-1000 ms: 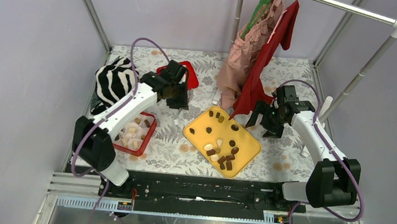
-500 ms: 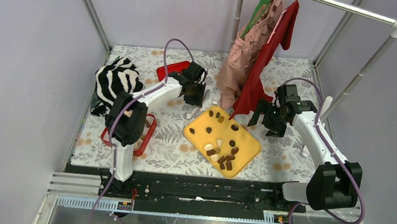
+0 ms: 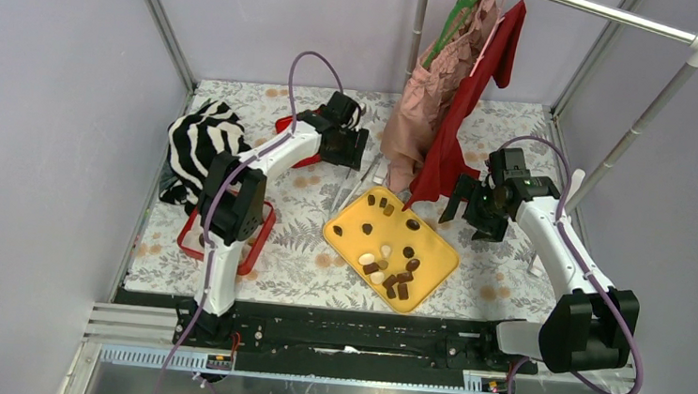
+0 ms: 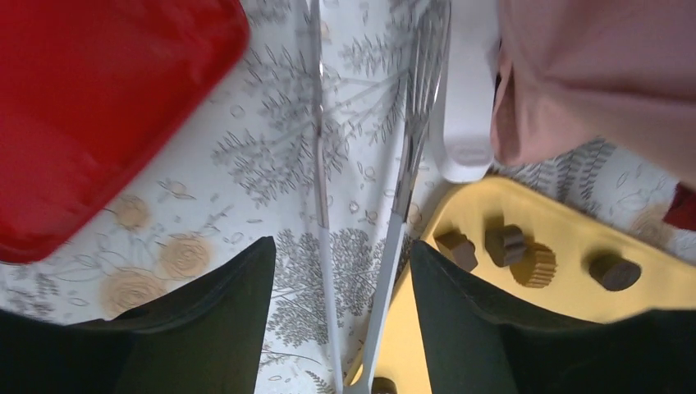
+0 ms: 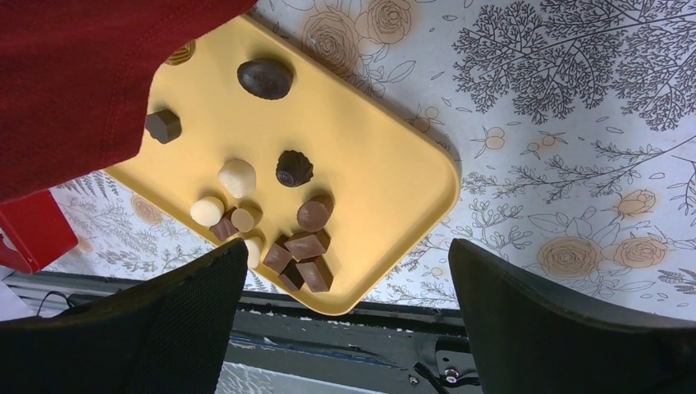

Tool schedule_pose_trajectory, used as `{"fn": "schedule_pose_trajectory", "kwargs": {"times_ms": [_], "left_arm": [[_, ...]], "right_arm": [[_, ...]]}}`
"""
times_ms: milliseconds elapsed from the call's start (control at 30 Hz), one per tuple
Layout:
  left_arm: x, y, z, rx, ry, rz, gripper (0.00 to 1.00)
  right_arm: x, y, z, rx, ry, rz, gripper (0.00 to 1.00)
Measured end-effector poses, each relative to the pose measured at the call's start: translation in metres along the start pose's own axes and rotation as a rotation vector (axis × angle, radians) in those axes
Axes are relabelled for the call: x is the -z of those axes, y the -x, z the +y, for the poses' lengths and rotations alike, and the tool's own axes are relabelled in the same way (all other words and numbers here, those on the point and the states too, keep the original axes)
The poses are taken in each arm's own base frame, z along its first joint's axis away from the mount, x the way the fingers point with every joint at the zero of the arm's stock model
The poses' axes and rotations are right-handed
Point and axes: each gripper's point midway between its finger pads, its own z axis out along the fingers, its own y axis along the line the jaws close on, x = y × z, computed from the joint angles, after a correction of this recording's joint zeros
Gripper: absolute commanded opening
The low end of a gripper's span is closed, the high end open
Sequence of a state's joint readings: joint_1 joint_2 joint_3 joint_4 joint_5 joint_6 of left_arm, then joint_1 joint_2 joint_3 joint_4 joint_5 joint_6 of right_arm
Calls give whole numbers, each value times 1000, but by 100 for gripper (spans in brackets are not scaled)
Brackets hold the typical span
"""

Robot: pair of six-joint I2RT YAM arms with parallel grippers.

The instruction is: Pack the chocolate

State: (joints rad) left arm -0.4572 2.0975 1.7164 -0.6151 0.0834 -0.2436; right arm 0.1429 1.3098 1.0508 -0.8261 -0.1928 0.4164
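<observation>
- My left arm point(image 3: 278, 154) reaches far out from its base, upper link standing nearly upright, white forearm stretched away and to the right.
- My left gripper point(image 3: 346, 148) sits at the far end of that reach, pointing down; its wrist camera looks down at a slant.
- On the left wrist view, the left gripper point(image 4: 341, 246) has its two black fingers point(image 4: 205, 328) parted, a moderate gap between them.
- My right arm point(image 3: 549, 236) rises from its base and leans away and to the left, elbow bent.
- My right gripper point(image 3: 472, 210) hangs angled downward.
- On the right wrist view, the right gripper point(image 5: 345, 246) is spread wide, jaws fully apart.
</observation>
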Motion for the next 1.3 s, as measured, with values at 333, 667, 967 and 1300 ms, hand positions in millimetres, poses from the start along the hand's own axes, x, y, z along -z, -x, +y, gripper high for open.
{"fn": "schedule_pose_trajectory", "kwargs": {"times_ms": [333,667,967,1300], "left_arm": [[39,49,46,176,62,-119,64],[31,12,183,700,288,-63,60],[-10,-18,199,752,372,33,35],[-6,-10,209,725,421,8,0]], "right_arm": [[3,5,3,2,5,-13,100],[-5,10,4,-5,-7,11,100],[-7,16,7,-11,-8,13,100],[-6,24,12,-33,-1,-2,100]]}}
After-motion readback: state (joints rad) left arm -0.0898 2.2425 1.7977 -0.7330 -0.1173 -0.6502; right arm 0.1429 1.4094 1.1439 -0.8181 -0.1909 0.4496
